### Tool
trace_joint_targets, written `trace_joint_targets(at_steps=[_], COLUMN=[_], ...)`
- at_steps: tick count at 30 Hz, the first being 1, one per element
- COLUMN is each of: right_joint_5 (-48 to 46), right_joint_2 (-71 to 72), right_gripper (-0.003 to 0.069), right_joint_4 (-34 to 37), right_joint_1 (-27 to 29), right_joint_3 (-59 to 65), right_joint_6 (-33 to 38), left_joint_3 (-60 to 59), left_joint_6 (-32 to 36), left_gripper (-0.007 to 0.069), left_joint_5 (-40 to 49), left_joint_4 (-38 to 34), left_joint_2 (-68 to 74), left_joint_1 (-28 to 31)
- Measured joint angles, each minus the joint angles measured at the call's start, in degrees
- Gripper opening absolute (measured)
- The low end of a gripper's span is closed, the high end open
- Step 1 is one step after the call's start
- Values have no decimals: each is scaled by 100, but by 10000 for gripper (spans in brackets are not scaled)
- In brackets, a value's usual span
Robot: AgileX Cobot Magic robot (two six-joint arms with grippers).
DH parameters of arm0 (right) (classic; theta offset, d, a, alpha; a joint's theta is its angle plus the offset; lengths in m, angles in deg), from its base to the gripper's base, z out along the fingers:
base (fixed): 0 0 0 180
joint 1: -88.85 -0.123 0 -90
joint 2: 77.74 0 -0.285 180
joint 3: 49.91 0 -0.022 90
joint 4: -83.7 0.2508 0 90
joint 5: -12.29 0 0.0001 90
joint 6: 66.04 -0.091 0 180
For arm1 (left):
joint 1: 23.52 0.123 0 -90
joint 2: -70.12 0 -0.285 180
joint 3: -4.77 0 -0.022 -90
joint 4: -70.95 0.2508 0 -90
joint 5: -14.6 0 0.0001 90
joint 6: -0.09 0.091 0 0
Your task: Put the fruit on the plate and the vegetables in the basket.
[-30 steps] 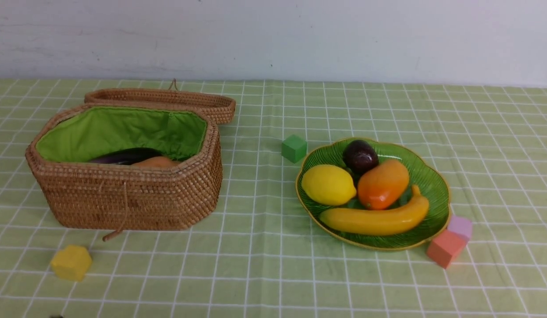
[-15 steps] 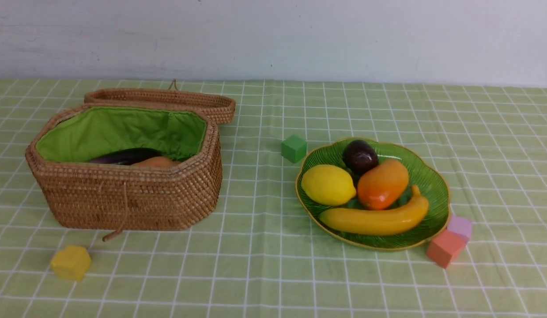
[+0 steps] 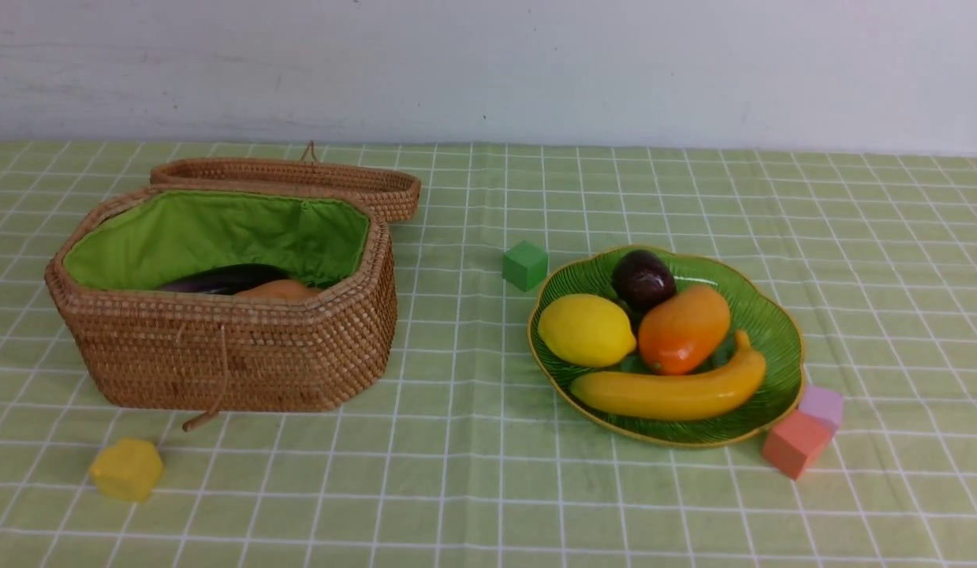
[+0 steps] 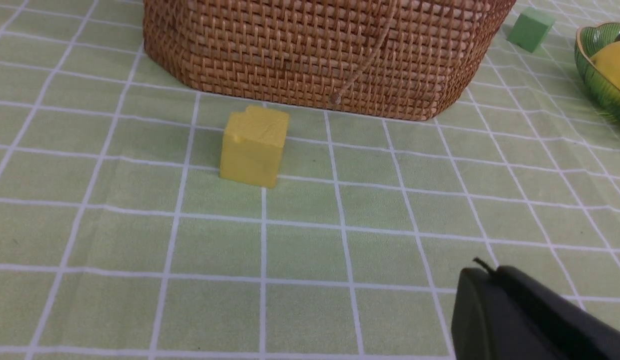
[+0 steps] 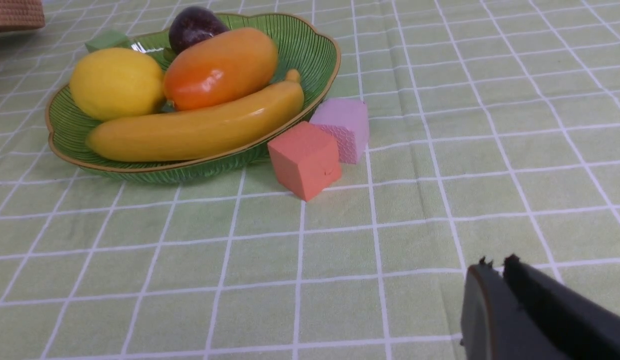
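Banana, lemon, mango, mangosteen on plate, frame right; eggplant, potato inside basket, frame left; left fingers clenched empty; right fingers nearly closed, empty

Basket rough woven wicker, matt cloth lining; plate glossy ribbed glass; mango shiny; blocks matt foam.

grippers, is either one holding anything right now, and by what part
Nothing is held. The left gripper and right gripper are both shut and empty above bare tablecloth.
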Motion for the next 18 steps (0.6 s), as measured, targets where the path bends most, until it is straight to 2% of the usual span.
trace_joint_targets(at_steps=[18], right_joint_5=[0], right_joint_2=[0], right_gripper=[73], right_joint_4=[0], right_joint_1=[0], right_joint_3=[0], right_joint_6=[0], left_joint_3=[0], left_joint_6=[0], left_gripper=[-12], left_joint_5=[0], left_joint_4=[0], left_joint_2=[0], left_joint_1=[0])
